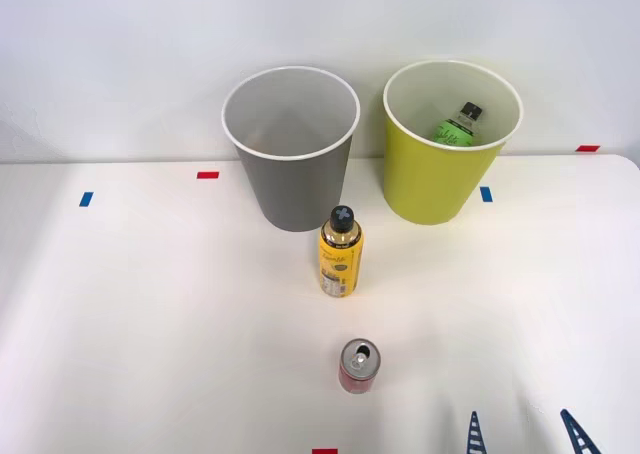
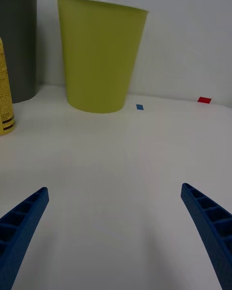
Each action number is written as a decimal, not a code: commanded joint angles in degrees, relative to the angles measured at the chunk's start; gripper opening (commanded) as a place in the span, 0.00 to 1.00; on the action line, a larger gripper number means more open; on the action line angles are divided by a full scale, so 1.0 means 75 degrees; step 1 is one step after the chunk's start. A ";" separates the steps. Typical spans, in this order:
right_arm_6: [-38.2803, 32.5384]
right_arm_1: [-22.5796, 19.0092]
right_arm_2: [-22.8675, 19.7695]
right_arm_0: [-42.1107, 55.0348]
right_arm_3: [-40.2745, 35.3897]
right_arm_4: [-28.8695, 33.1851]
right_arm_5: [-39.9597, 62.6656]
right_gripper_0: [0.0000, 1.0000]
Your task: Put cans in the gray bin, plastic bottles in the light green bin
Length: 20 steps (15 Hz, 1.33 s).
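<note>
**Fingers spread low at the near edge, red can to their left**

While the right gripper hangs low over the near right of the white table with its blue fingers spread wide and empty, bare tabletop lies ahead of it. The red can stands just left of it. The yellow bottle stands farther off, before the gray bin. The green bottle lies inside the light green bin. The bottle's label print is unreadable.

Gray bin w/ white rim; beside it lime bin; before it, yellow-label blk-cap bottle, red can.
</note>
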 commanded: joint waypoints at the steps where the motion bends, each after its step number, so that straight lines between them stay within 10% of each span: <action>1: 0.0002 -0.0005 -0.0003 -0.0003 0.0000 0.0003 0.0000 0.94; 20: 0.0002 -0.0005 -0.0003 -0.0003 0.0000 0.0003 0.0000 0.94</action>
